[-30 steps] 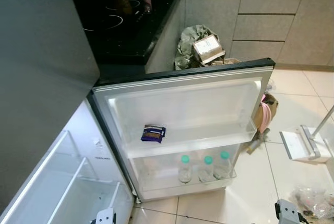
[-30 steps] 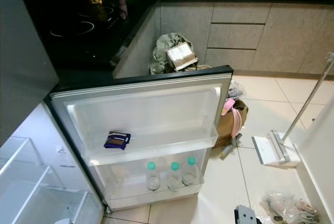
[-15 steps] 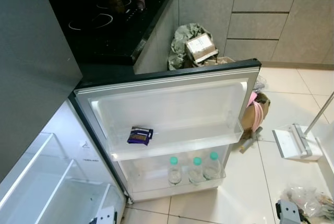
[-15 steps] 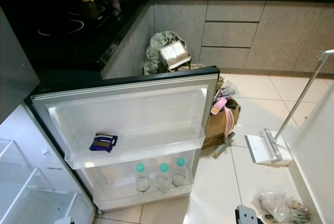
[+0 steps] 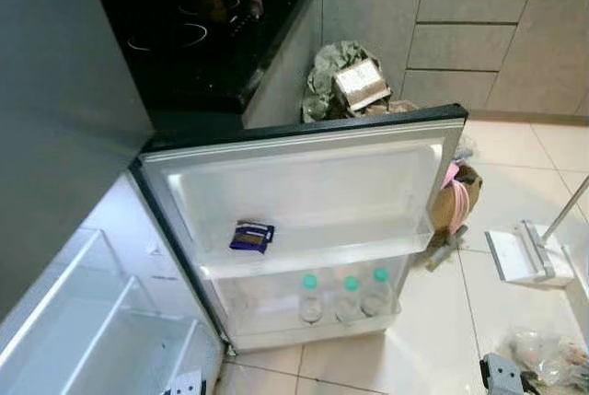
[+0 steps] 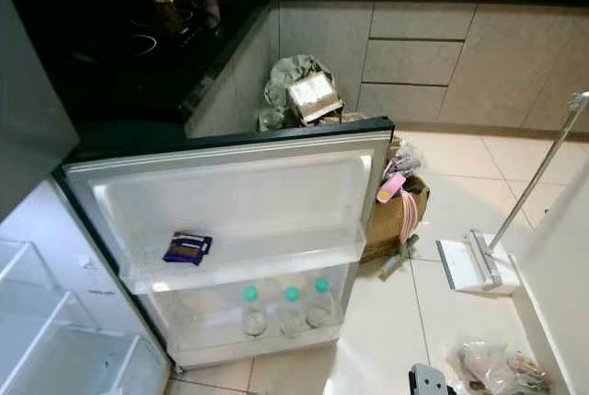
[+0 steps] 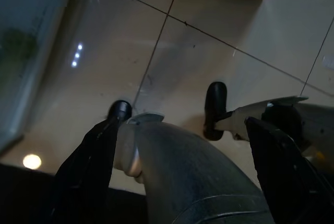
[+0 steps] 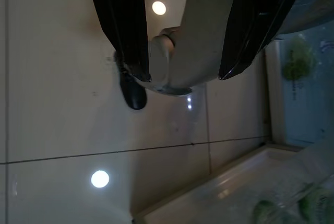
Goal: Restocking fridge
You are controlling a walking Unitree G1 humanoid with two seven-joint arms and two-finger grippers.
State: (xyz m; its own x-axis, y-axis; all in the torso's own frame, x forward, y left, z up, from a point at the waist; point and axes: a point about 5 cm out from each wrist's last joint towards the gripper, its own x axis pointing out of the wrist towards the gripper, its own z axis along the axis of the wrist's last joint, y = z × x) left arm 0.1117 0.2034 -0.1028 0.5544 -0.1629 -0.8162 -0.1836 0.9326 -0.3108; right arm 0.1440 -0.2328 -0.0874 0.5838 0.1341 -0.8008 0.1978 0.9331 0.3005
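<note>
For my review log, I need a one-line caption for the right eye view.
Open fridge door facing the robot: a dark snack packet on its upper shelf, three green-capped water bottles in the lower rack, kitchen cabinets behind.

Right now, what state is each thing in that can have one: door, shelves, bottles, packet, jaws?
Fridge door: swung wide open.
Upper door shelf: holds one dark snack packet, lying flat.
Lower door shelf: three green-capped bottles, upright, side by side.
Fridge interior shelves: look bare.
Left gripper: jaws open, holding nothing.
Right gripper: jaws open, holding nothing.
</note>
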